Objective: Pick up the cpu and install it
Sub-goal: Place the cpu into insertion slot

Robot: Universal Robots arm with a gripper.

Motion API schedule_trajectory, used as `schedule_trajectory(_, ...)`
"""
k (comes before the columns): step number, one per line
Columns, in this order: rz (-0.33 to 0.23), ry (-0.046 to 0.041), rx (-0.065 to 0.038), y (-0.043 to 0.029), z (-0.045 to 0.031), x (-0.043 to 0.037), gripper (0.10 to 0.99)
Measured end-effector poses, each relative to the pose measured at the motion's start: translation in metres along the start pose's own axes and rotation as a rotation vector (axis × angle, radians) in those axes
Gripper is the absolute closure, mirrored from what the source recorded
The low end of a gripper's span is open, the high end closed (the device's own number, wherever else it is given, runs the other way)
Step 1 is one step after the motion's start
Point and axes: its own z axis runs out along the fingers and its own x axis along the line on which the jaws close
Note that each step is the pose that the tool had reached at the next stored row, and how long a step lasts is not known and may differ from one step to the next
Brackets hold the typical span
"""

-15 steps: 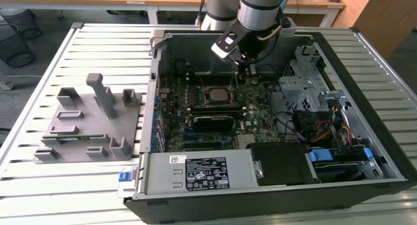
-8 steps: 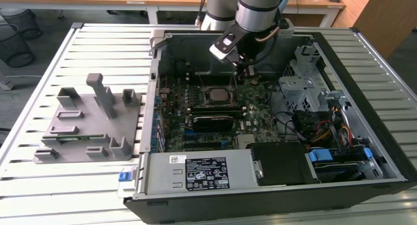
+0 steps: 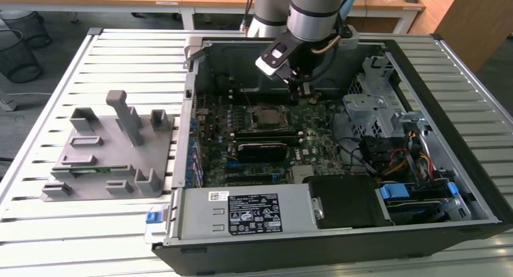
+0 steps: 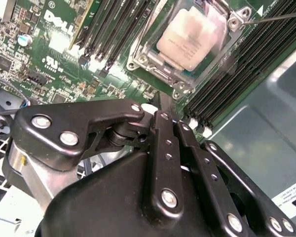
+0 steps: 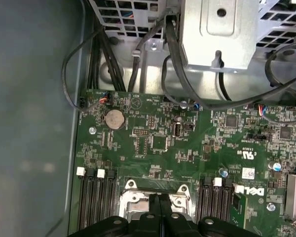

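The cpu [image 4: 190, 37], a small square chip with a pale shiny top, lies inside the metal-rimmed socket frame [image 4: 153, 69] on the green motherboard [image 4: 54, 44]. In the exterior view the cpu [image 3: 267, 115] sits in the middle of the board inside the open computer case [image 3: 337, 247]. My gripper [image 3: 304, 94] hangs just above the board, a little behind the socket toward the case's back wall. In both wrist views its black fingertips [image 4: 164, 104] meet, and the gripper [image 5: 159, 199] is shut with nothing between them.
A grey plastic fixture [image 3: 108, 151] lies on the slatted table at the exterior view's left, with a thin green memory stick [image 3: 88, 167] in it. Inside the case are black memory slots [image 4: 113, 29], a metal drive cage [image 3: 369, 106], cables [image 5: 138, 54] and a power supply [image 3: 248, 214].
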Motion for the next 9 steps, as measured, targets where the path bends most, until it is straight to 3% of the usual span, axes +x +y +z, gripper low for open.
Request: schedule_trajectory(9, 0.000, 0.0000, 0.000, -0.0239, 0.0057, 0.0015, 0.980)
